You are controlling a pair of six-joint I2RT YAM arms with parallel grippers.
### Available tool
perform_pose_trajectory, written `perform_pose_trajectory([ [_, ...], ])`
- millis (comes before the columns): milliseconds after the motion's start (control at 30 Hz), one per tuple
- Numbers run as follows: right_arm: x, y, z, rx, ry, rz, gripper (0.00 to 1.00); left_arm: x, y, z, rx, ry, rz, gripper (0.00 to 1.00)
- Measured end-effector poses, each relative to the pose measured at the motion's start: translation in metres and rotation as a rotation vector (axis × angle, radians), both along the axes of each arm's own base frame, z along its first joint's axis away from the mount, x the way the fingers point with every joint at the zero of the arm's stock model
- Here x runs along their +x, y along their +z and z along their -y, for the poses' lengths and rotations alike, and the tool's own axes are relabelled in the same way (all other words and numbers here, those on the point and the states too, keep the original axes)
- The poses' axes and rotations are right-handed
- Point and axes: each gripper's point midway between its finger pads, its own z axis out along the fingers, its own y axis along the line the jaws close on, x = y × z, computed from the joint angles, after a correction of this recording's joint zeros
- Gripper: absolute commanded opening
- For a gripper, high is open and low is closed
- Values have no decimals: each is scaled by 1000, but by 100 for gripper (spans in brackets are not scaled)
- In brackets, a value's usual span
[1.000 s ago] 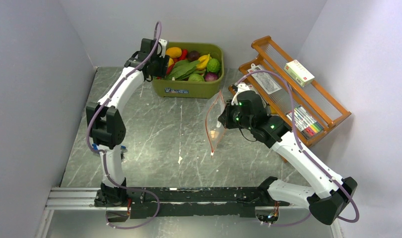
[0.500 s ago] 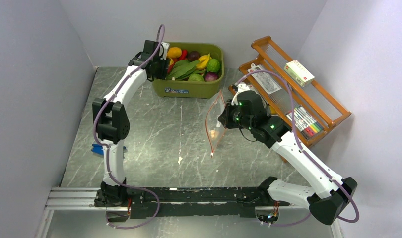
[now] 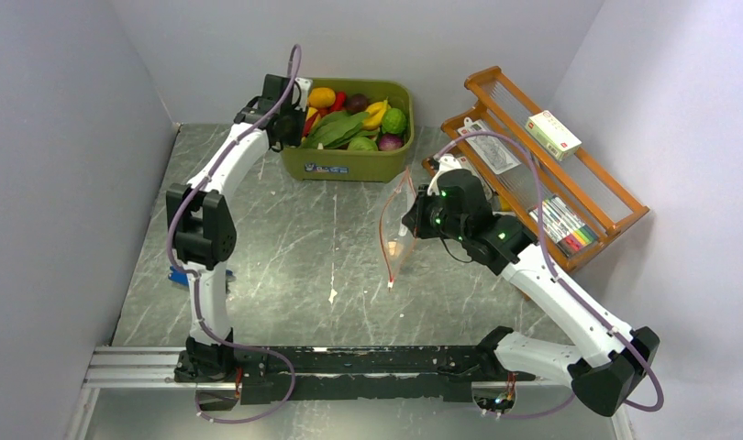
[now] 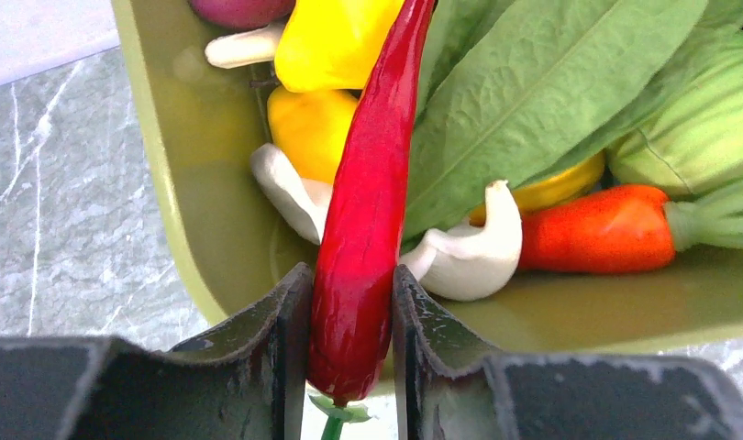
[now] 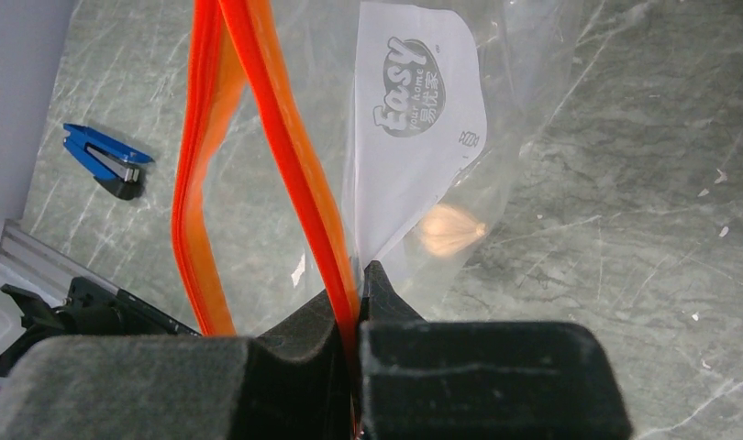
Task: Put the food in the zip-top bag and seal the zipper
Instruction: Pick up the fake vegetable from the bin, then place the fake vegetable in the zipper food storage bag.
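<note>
Grey marble tabletop: glossy, tapering red toy chili pinched between the fingers of the left gripper, over the olive-green plastic tub; right gripper clamps the clear zip-top bag by its orange zipper.

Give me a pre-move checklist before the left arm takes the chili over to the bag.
1. Left fingers shut on the red chili near its stem: ok.
2. Chili clear of the olive-green tub: not ok, it lies across the yellow toy food inside.
3. Right fingers pinching the zip-top bag at the zipper: ok.
4. Bag mouth parted: ok, the two zipper strips stand apart.
5. Mouth wide enough for the chili: cannot tell.
</note>
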Motion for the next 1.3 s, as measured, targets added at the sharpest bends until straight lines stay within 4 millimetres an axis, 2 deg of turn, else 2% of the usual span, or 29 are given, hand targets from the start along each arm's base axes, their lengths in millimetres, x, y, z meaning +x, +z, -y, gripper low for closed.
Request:
perform_pose_trajectory([
  [167,0,-3,-1,14,-7,-6,0,-17,25,-1,-37,2,27,16],
  [300,-1,-4,-5,33,-3,-15,0,-39,71,3,-116,-24,93,17],
  [467,1,-3,-7,55,-22,-23,0,-79,134,14,-250,-98,199,17],
  [567,3,-2,-7,74,-51,-33,0,-104,153,21,-323,-151,223,16],
  [700,6,0,-7,114,-103,-46,0,-136,156,33,-405,-227,194,15],
  [900,16,1,-2,155,-211,-57,0,-198,139,53,-552,-370,84,17],
  [1033,27,-8,-2,126,-267,-82,0,-246,134,63,-646,-478,18,15],
  [1167,34,-23,-4,87,-283,-109,0,-283,133,69,-708,-573,-23,15],
  [1300,37,-30,-4,67,-292,-117,0,-311,129,73,-762,-622,-61,17],
])
